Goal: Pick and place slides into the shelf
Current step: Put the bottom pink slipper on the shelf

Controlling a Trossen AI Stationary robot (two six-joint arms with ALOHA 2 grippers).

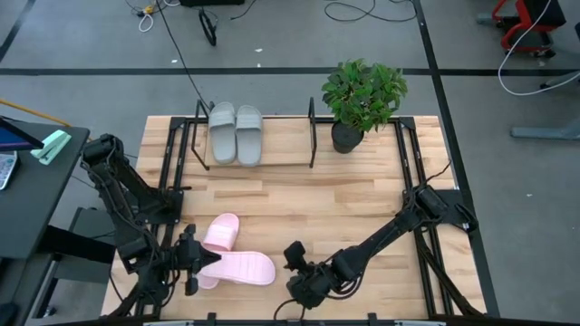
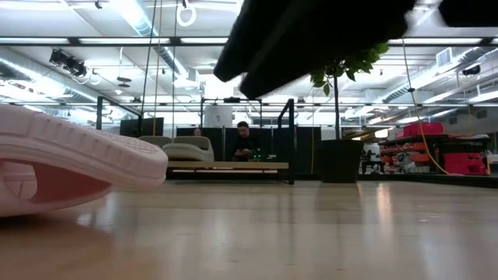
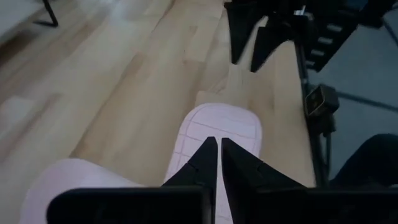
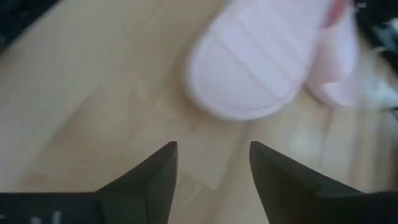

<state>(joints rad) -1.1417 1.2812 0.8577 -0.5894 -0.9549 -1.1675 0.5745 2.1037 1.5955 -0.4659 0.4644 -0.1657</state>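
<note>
Two pink slides lie close together near the table's near-left corner: one (image 1: pixel 221 233) farther back, one (image 1: pixel 246 268) nearer, its ribbed sole showing (image 4: pixel 267 62) and filling the low view's left (image 2: pixel 70 167). Two grey-green slides (image 1: pixel 236 134) stand side by side on the shelf (image 1: pixel 312 136) at the far edge. My left gripper (image 1: pixel 207 260) (image 3: pixel 219 152) is shut, its tips over the nearer pink slide's left end. My right gripper (image 1: pixel 292 254) (image 4: pixel 212 158) is open just right of that slide, facing it with a gap. My left gripper's shut fingers (image 3: pixel 205 162) reach level from the table's left over the nearer pink slide's pale sole (image 3: pixel 217 124). Whether they touch it, I cannot tell. The slide lies on the table.
A potted plant (image 1: pixel 362 95) stands at the far edge, right of the shelf. Bare wood spreads across the table's middle and right. A dark arm part (image 2: pixel 311 35) hangs over the low view. A person (image 2: pixel 245 141) sits far off in the room.
</note>
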